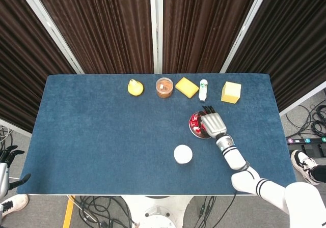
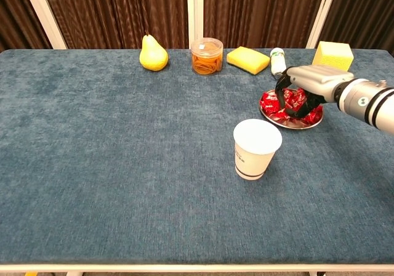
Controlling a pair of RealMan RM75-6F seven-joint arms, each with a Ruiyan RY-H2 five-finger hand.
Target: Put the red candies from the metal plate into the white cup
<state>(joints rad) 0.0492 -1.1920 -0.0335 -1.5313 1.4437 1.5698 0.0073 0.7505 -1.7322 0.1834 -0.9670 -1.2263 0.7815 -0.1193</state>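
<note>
Blue table (image 2: 123, 165); dark curtains (image 2: 117, 11) behind.

Cup (image 2: 257, 148) before plate (image 2: 274, 117), candies (image 2: 273, 101) on plate.

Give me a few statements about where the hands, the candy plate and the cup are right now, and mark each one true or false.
1. The right hand is over the metal plate, fingers curled down into the red candies. True.
2. The white cup lies tipped on its side. False: it stands upright, nearer the table's front edge than the plate.
3. The left hand is off the table's left side. True.
4. The pear stands beside the cup. False: it is in the back row, next to the clear jar.
</note>
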